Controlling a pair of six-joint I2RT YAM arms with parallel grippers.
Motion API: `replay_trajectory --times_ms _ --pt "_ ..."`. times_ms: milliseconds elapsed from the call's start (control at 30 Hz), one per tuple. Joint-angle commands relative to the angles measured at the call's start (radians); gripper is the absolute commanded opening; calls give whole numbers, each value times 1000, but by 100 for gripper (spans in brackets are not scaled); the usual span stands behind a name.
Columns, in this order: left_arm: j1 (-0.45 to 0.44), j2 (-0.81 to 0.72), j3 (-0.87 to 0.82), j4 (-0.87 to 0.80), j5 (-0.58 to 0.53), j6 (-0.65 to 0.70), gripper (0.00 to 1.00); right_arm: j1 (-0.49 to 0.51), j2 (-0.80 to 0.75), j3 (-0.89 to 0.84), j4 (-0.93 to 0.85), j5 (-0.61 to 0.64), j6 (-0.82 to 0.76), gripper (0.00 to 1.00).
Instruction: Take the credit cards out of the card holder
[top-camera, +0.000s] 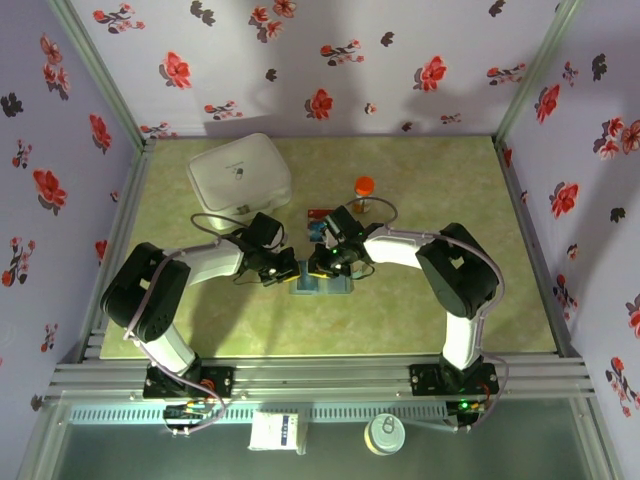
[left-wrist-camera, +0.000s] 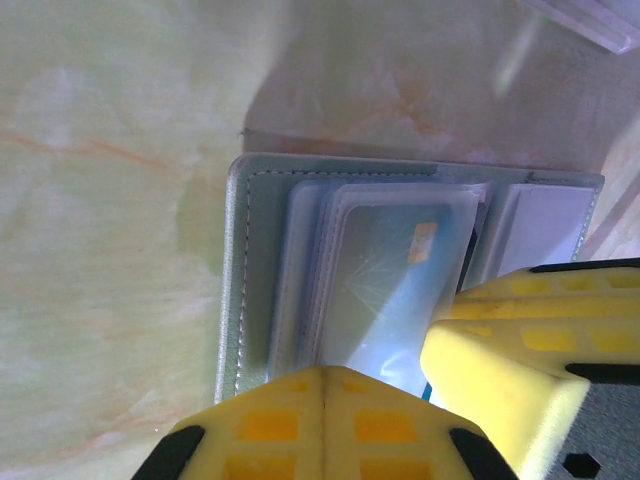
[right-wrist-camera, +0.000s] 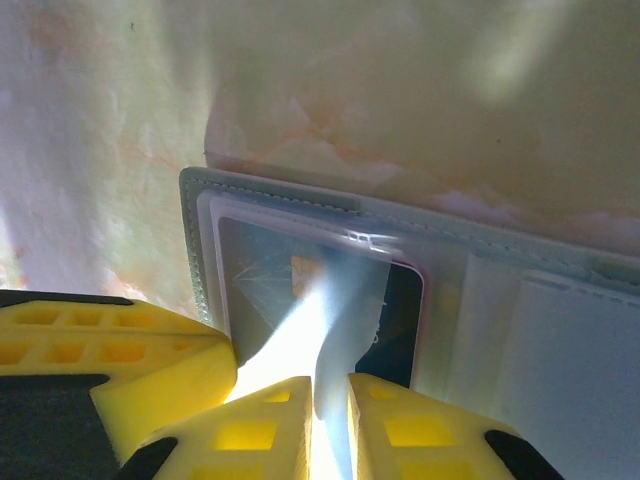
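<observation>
At mid-table, on the pale green marbled top (top-camera: 450, 300), we see the small slate grey-blue soft card holder (top-camera: 322, 285) lying open w/ both arms bent over it. A small flat red plastic card (top-camera: 320, 213) and a blue-teal card (top-camera: 316, 231) lie just beyond. The left gripper (left-wrist-camera: 325, 390) has its yellow fingers pressed fully together w/ nothing btwn them, tips at the holder's edge. The right gripper (right-wrist-camera: 330, 400) is nearly closed over a chip-bearing card (right-wrist-camera: 270, 290) in the pocket, w/ a thin pale strip in the gap, and we can't tell if it's gripped.
</observation>
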Motion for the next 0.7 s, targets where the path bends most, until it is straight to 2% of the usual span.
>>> replay_trajectory --times_ms 0,133,333,667 --pt "5 9 -9 -20 -9 9 0 2 28 -17 -10 4 7 20" --pt "6 -15 1 -46 -34 17 4 3 18 -16 -50 33 -11 21" --pt "5 -1 4 -64 -44 23 4 3 -5 -4 -116 85 -46 23" --pt "5 0 -18 -38 -32 10 4 3 -34 2 -145 100 -67 23"
